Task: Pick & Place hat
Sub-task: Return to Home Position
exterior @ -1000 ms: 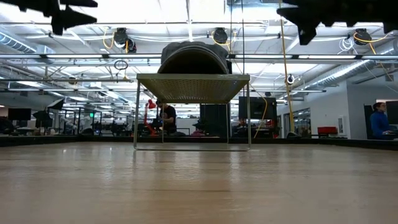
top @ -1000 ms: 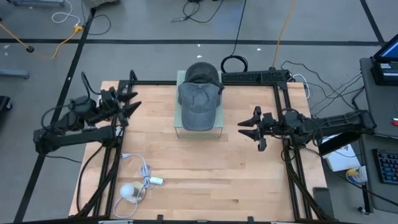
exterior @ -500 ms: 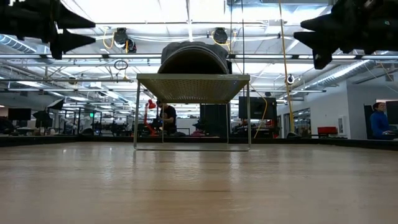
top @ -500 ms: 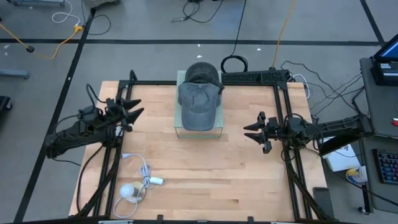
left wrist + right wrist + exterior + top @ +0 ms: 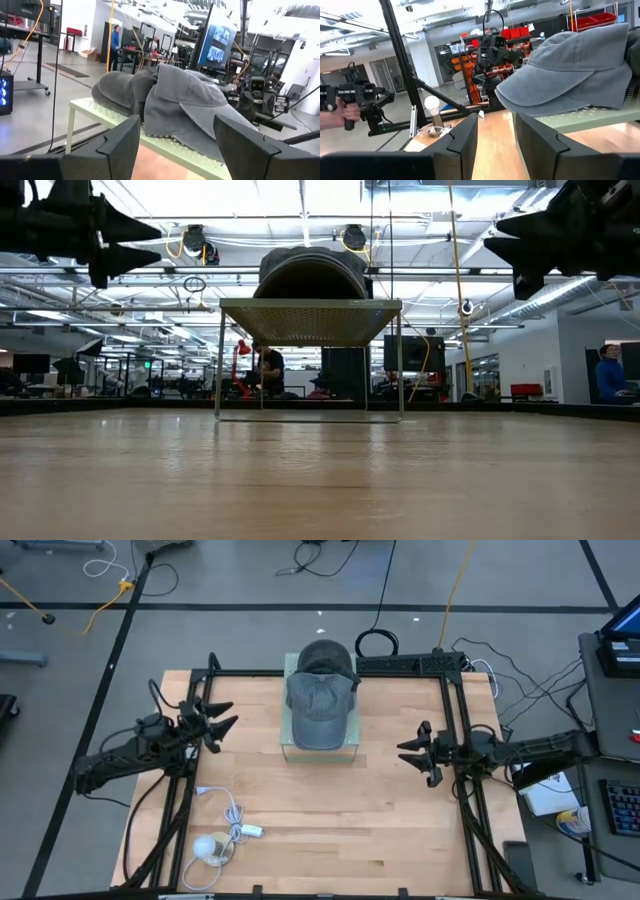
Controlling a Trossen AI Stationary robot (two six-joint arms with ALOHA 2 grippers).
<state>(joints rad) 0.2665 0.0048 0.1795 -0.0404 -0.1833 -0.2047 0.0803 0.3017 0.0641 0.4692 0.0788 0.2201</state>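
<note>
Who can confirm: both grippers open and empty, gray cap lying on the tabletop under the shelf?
Not quite. The gray cap lies on top of the shelf, not on the tabletop under it; the low view shows it above the shelf's top. The left gripper and right gripper are open and empty, as stated.

We see the caps [image 5: 318, 712] on the shelf [image 5: 310, 308]. Left of the shelf hangs the left gripper [image 5: 228, 721], right of it the right gripper [image 5: 405, 752]; the bulb [image 5: 205, 847] lies before it, leftward.
</note>
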